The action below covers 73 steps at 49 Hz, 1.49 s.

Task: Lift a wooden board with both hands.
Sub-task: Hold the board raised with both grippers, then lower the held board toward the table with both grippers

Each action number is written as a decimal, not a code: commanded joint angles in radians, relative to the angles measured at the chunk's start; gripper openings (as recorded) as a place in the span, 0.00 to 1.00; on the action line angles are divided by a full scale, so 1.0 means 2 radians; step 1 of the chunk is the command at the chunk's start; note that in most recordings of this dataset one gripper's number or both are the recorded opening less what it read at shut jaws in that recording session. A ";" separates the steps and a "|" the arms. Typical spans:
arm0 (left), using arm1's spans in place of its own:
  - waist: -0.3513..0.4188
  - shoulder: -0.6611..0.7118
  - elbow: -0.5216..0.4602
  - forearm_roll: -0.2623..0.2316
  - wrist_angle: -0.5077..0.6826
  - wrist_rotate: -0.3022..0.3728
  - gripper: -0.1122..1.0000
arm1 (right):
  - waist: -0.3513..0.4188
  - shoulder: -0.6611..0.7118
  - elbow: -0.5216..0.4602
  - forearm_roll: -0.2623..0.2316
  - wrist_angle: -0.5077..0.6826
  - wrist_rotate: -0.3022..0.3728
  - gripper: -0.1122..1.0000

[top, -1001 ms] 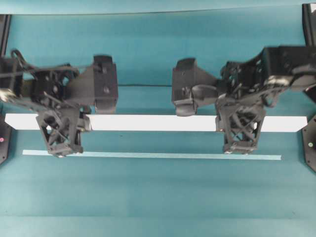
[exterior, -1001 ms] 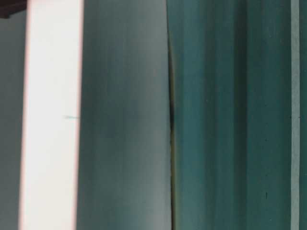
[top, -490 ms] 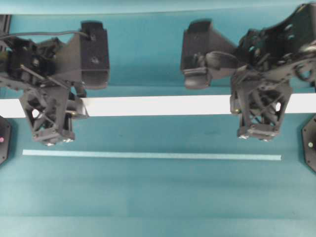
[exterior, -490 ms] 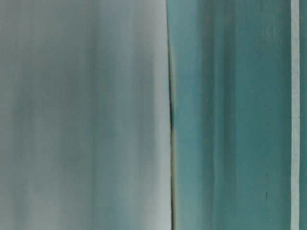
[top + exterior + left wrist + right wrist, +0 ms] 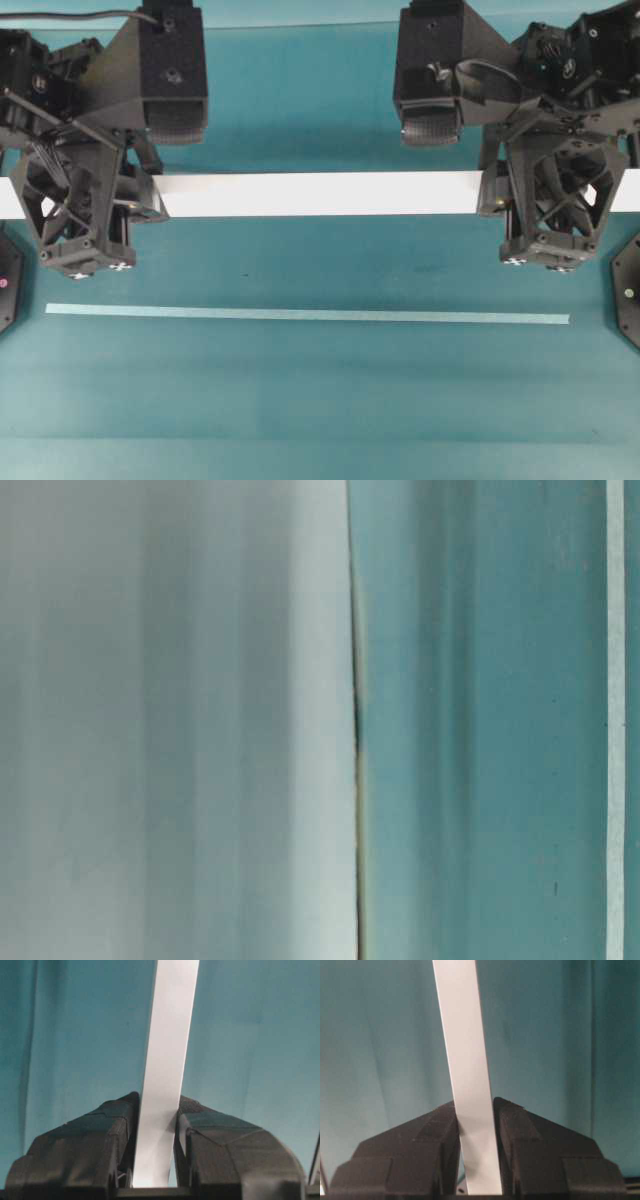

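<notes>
gripping wooden board (image 5: 320, 194): left gripper (image 5: 155, 1125); right gripper (image 5: 476, 1120)

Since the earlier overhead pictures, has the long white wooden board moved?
Yes. The long white wooden board has shifted toward the top of the overhead view, away from the thin pale teal tape strip, which has stayed in place on the table.
</notes>
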 commanded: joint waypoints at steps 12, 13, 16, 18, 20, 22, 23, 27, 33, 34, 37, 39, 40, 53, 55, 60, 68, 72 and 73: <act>0.008 0.004 -0.026 0.002 -0.006 -0.009 0.26 | 0.005 0.005 -0.015 0.002 -0.011 0.010 0.29; 0.008 0.004 -0.026 0.002 -0.006 -0.009 0.26 | 0.005 0.004 -0.015 0.001 -0.011 0.010 0.29; 0.008 0.004 -0.026 0.002 -0.006 -0.010 0.26 | 0.005 0.005 -0.015 0.002 -0.011 0.010 0.29; 0.008 0.004 -0.026 0.002 -0.006 -0.009 0.26 | 0.005 0.005 -0.015 0.002 -0.011 0.010 0.29; 0.008 0.004 -0.026 0.002 -0.006 -0.009 0.26 | 0.005 0.005 -0.015 0.002 -0.011 0.010 0.29; 0.008 0.004 -0.026 0.002 -0.006 -0.009 0.26 | 0.005 0.005 -0.014 0.002 -0.010 0.010 0.29; 0.008 0.004 -0.026 0.002 -0.006 -0.009 0.26 | 0.005 0.005 -0.014 0.002 -0.010 0.010 0.29; 0.008 0.004 -0.026 0.002 -0.006 -0.009 0.26 | 0.005 0.005 -0.014 0.002 -0.010 0.010 0.29; 0.008 0.004 -0.026 0.002 -0.006 -0.009 0.26 | 0.005 0.005 -0.014 0.002 -0.010 0.010 0.29; 0.008 0.004 -0.026 0.002 -0.006 -0.009 0.26 | 0.005 0.005 -0.014 0.002 -0.010 0.010 0.29; 0.008 0.004 -0.026 0.002 -0.006 -0.009 0.26 | 0.005 0.005 -0.013 0.002 -0.010 0.010 0.29; 0.008 0.004 -0.025 0.002 -0.006 -0.009 0.26 | 0.005 0.005 -0.012 0.001 -0.010 0.010 0.29; 0.008 0.004 -0.025 0.002 -0.006 -0.009 0.26 | 0.005 0.005 -0.011 0.002 -0.010 0.010 0.29; 0.008 0.003 0.023 0.002 -0.018 -0.012 0.26 | 0.005 0.005 0.058 0.000 -0.025 -0.003 0.29; 0.008 0.003 0.037 0.002 -0.026 -0.012 0.26 | 0.005 0.005 0.073 0.000 -0.033 -0.004 0.29; 0.006 -0.002 0.082 0.002 -0.059 -0.014 0.26 | 0.005 0.001 0.109 0.000 -0.065 -0.005 0.29; 0.005 -0.006 0.146 0.002 -0.101 -0.015 0.26 | 0.005 -0.005 0.153 0.000 -0.111 -0.006 0.29; 0.005 -0.006 0.164 0.002 -0.117 -0.014 0.26 | 0.005 -0.004 0.173 0.000 -0.127 -0.008 0.29; 0.005 -0.006 0.169 0.002 -0.120 -0.014 0.26 | 0.005 -0.004 0.179 0.000 -0.131 -0.008 0.29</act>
